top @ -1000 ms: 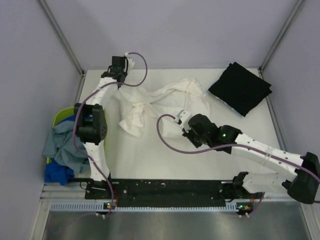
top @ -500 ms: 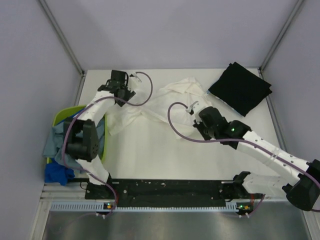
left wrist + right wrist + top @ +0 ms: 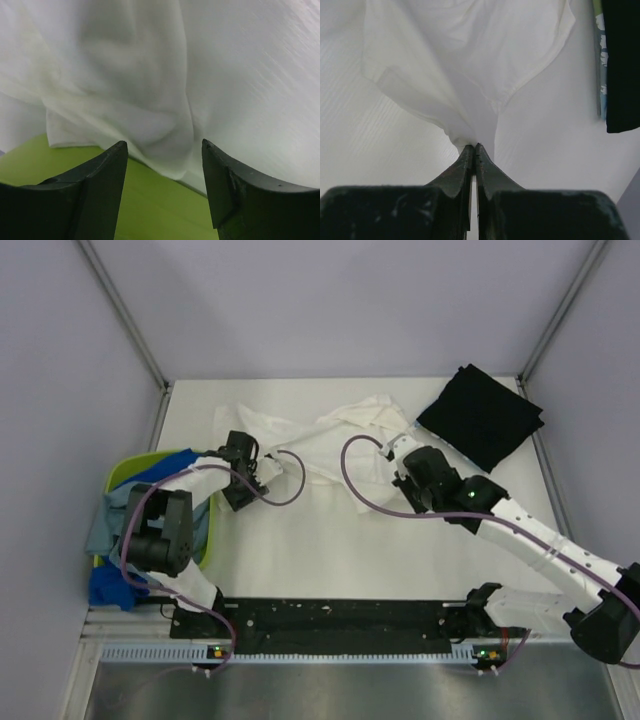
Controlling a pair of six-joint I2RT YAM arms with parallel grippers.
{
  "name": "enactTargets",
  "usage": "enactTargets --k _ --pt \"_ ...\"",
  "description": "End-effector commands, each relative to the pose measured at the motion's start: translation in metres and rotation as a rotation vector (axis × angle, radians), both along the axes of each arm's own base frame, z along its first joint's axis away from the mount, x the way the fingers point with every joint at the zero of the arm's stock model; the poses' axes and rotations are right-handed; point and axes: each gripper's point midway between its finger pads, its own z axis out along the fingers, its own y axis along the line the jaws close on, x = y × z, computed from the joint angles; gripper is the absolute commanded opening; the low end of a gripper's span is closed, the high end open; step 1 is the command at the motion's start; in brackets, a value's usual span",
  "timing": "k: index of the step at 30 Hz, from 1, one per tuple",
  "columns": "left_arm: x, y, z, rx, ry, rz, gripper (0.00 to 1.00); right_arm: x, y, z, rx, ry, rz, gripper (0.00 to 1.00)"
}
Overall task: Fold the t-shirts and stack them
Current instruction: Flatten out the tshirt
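Note:
A white t-shirt [image 3: 330, 430] lies stretched and rumpled across the far half of the table. My right gripper [image 3: 399, 454] is shut on a pinched fold of it [image 3: 470, 60], with the cloth bunching at the fingertips [image 3: 474, 147]. My left gripper [image 3: 239, 450] hovers open by the shirt's left end, nothing between its fingers [image 3: 165, 150]; white cloth [image 3: 150, 75] hangs just ahead of them. A folded black t-shirt [image 3: 481, 416] lies at the far right. Grey-blue [image 3: 112, 525] and bright blue [image 3: 110, 585] t-shirts spill from the basket.
The lime-green basket [image 3: 128, 468] stands at the table's left edge, its green plastic [image 3: 150, 200] right under my left fingers. Grey walls close in the table at left, back and right. The black shirt's edge [image 3: 622, 65] shows to the right of my right gripper.
My left gripper opened, let go of the white shirt and drew back from the far edge toward the basket. My right gripper pulled its fold up and to the right, stretching the shirt out.

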Motion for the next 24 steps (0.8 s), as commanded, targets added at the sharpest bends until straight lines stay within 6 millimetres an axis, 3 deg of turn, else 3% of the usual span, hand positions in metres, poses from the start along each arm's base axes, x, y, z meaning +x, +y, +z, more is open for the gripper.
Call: enactTargets --k 1,4,6,8,11,12,14,15,16,19,22,24 --pt "0.029 0.0 -0.007 0.0 -0.076 0.052 0.58 0.005 -0.033 0.036 -0.022 -0.085 -0.118 0.0" --pt "0.007 -0.011 -0.018 -0.057 0.027 0.028 0.21 -0.006 -0.069 0.047 -0.073 -0.093 -0.176 0.0" --pt "-0.024 -0.031 -0.015 -0.153 0.131 -0.057 0.19 -0.016 -0.085 0.039 -0.159 -0.06 -0.147 0.0" --pt "-0.069 -0.051 -0.009 -0.207 0.254 -0.194 0.24 -0.027 -0.1 0.019 -0.278 0.004 -0.119 0.0" --pt "-0.134 -0.069 0.002 -0.206 0.411 -0.392 0.48 -0.038 -0.121 -0.009 -0.461 0.086 -0.061 0.0" --pt "-0.149 -0.074 0.009 -0.209 0.442 -0.437 0.58 -0.039 -0.131 -0.014 -0.528 0.093 -0.058 0.0" --pt "-0.165 -0.084 0.029 -0.255 0.469 -0.5 0.62 -0.041 -0.148 -0.016 -0.64 0.087 -0.071 0.0" --pt "-0.165 -0.09 0.04 -0.292 0.453 -0.512 0.63 -0.041 -0.157 -0.014 -0.69 0.08 -0.084 0.0" --pt "-0.158 -0.095 0.052 -0.319 0.402 -0.516 0.73 -0.042 -0.164 -0.013 -0.722 0.084 -0.089 0.0" --pt "-0.125 -0.105 0.07 -0.343 0.229 -0.443 0.76 -0.043 -0.168 -0.011 -0.72 0.085 -0.103 0.0" --pt "-0.084 -0.094 0.063 -0.279 0.107 -0.289 0.7 -0.042 -0.164 -0.01 -0.695 0.083 -0.092 0.0" --pt "-0.066 -0.08 0.054 -0.262 0.117 -0.171 0.66 -0.041 -0.162 -0.01 -0.68 0.079 -0.089 0.0"
